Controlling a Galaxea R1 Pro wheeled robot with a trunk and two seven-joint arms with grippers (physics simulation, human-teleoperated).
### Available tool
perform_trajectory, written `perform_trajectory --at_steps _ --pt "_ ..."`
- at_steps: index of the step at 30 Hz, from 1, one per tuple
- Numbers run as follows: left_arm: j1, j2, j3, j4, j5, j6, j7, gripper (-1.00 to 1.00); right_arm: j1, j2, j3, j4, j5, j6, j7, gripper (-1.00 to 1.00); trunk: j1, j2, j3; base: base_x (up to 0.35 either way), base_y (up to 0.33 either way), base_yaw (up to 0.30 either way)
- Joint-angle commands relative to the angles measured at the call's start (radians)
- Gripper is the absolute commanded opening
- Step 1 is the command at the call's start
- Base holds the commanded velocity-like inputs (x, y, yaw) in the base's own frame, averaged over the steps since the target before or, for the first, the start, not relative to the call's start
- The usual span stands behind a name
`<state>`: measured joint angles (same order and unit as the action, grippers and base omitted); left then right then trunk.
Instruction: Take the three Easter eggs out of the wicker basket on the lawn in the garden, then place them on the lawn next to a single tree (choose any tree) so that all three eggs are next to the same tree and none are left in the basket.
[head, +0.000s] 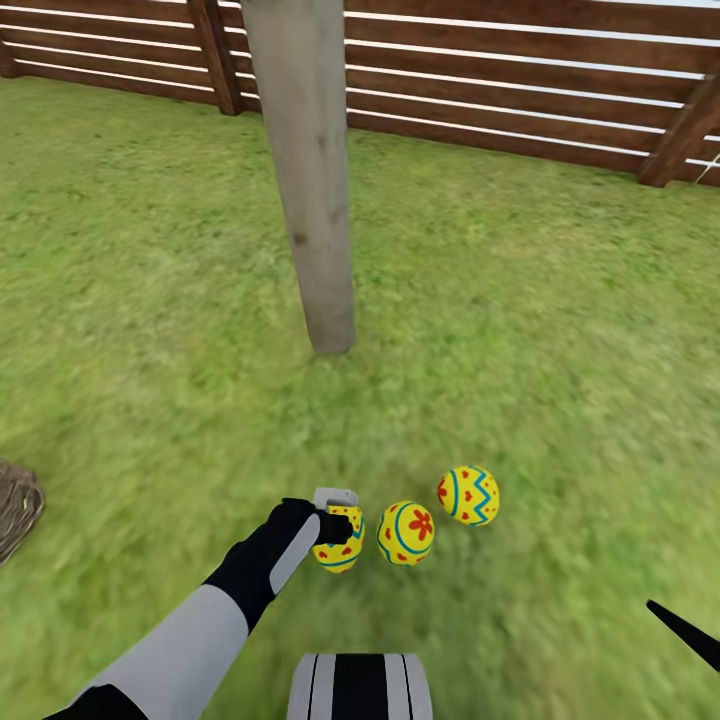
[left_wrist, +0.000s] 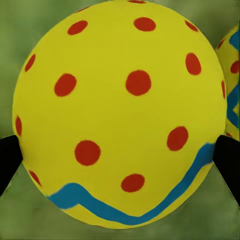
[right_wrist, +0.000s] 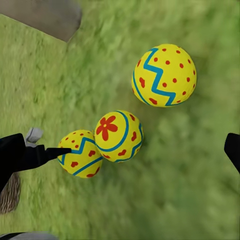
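three easter eggs sat on the lawn in front of the tree trunk, in a loose row. left hand was clamped on the dotted egg, black fingertips pressed on both its sides. flower egg lay just beside it, zigzag egg a bit apart. wicker basket sat well off to the left near the view's edge. right hand hung over the eggs, fingers spread wide, holding nothing. slatted fence ran behind.

Fenced garden: lawn, tree
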<state>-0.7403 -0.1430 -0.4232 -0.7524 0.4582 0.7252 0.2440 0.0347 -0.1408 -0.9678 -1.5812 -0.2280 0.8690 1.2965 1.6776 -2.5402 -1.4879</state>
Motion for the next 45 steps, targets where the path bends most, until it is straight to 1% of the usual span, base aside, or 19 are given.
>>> perform_trajectory --at_steps 1,13,15,22,26,32,38,44,45 --pt "-0.001 0.000 -0.003 -0.001 0.010 0.002 0.009 -1.00 0.001 0.000 0.000 0.000 -0.004 0.007 0.000 1.00 0.000 0.000 -0.001 0.184 0.000 0.000" --pt "-0.001 0.000 -0.003 -0.002 0.010 0.002 0.009 -1.00 0.001 0.000 0.000 0.000 -0.005 0.007 0.000 1.00 0.000 0.000 -0.001 0.025 0.000 0.000" --pt "-0.001 0.000 -0.003 -0.002 0.010 0.002 0.009 -1.00 0.001 0.000 0.000 0.000 -0.005 0.007 0.000 1.00 0.001 -0.001 -0.008 0.000 0.000 0.000" --pt "-0.001 0.000 -0.003 -0.002 0.010 0.002 0.009 -1.00 0.001 0.000 -0.001 0.000 -0.010 0.007 0.000 1.00 0.001 -0.001 -0.008 0.000 0.000 0.000" --pt "-0.001 0.000 -0.003 -0.002 0.010 0.002 0.009 -1.00 0.001 0.000 -0.001 0.000 -0.013 0.006 0.000 1.00 0.003 -0.002 -0.024 0.000 0.000 0.000" --pt "-0.001 0.001 -0.003 -0.002 0.010 0.002 0.009 -1.00 0.001 0.000 -0.001 0.000 -0.014 0.007 0.000 1.00 0.003 -0.002 -0.024 0.000 0.000 0.000" --pt "-0.001 0.000 -0.003 -0.002 0.010 0.002 0.009 -1.00 0.001 0.001 0.000 0.000 -0.014 0.006 0.000 1.00 0.006 -0.003 -0.047 0.000 0.000 0.000" --pt "-0.001 0.000 -0.003 -0.002 0.010 0.002 0.009 -1.00 0.002 0.001 0.000 0.000 -0.014 0.006 0.000 1.00 0.006 -0.003 -0.047 0.000 0.000 0.000" --pt "0.000 0.000 -0.003 -0.002 0.010 0.002 0.009 1.00 0.001 0.001 0.000 0.000 -0.014 0.006 0.000 1.00 0.006 -0.003 -0.047 0.000 0.000 0.000"
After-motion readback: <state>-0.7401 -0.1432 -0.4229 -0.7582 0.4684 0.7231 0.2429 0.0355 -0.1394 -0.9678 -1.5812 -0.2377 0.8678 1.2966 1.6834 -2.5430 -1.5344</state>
